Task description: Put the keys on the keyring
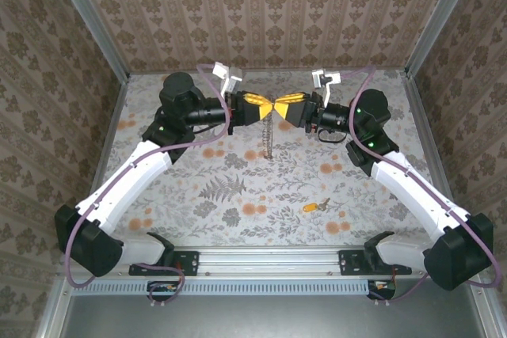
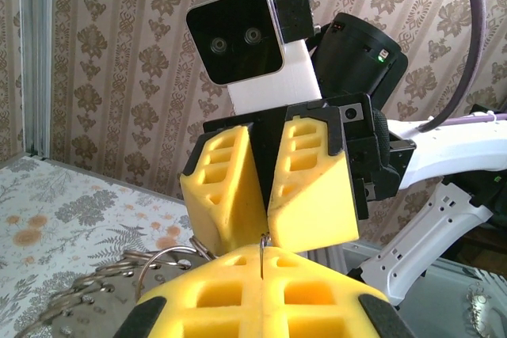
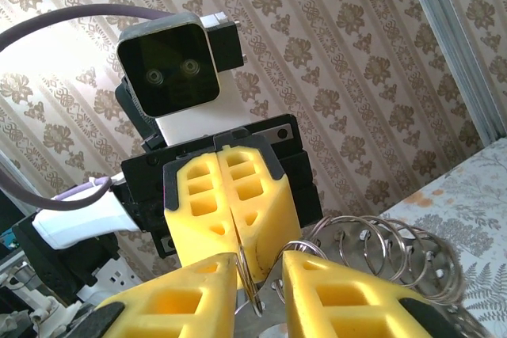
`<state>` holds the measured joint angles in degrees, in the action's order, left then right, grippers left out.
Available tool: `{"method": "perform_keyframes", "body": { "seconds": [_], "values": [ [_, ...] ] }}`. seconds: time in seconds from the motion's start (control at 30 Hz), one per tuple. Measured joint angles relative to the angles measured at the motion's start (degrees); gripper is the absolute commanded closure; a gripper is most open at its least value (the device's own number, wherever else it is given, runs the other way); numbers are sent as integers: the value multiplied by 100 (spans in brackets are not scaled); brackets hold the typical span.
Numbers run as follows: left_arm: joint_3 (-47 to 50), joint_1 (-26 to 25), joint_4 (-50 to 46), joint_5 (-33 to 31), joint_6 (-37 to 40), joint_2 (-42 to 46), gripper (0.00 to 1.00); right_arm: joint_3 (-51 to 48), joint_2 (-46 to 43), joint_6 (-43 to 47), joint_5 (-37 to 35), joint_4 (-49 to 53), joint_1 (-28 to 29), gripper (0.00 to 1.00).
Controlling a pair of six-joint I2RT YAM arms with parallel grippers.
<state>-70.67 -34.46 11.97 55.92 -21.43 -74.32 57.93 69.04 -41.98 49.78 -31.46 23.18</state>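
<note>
your left gripper [image 2: 261, 268] was shut tight on a thin wire of the keyring [image 1: 268, 138], whose chain hung down above the middle of the table [image 1: 198, 187], your right gripper [image 3: 261, 273] stood a little open around one ring, and the key [image 1: 315, 206] lay flat, nearer and to the right.

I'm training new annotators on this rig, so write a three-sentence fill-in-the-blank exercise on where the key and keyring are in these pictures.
1. The key lies on the table, nearer the ____ arm.
2. The left gripper is ____ on the keyring.
3. The keyring dangles ____ the table rather than resting on it.
Missing words: right; shut; above.
</note>
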Motion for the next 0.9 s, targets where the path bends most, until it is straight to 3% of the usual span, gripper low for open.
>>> {"method": "perform_keyframes", "body": {
  "seconds": [0.13,0.2,0.33,0.4,0.47,0.57,0.73,0.9],
  "values": [
    [-9,0,0,28,0,-33,100,13,9,17,2,2,35,85],
    [-26,-4,-7,44,2,-61,100,20,9,48,9,22,46,98],
    [-98,0,-116,44,0,-103,100,46,4,173,13,94,35,100],
    [-118,0,-186,-4,17,-105,76,50,-13,264,-26,166,35,100],
    [-129,-4,-251,-166,46,-103,62,50,-31,328,-81,247,33,100],
    [-116,35,-225,-501,-4,-57,53,50,-35,343,-153,297,-42,100],
    [70,208,162,-833,-352,144,54,48,-35,264,-205,31,-140,100],
    [249,223,704,-885,-835,181,71,42,-35,92,-363,-562,-144,100]
  ]
}}
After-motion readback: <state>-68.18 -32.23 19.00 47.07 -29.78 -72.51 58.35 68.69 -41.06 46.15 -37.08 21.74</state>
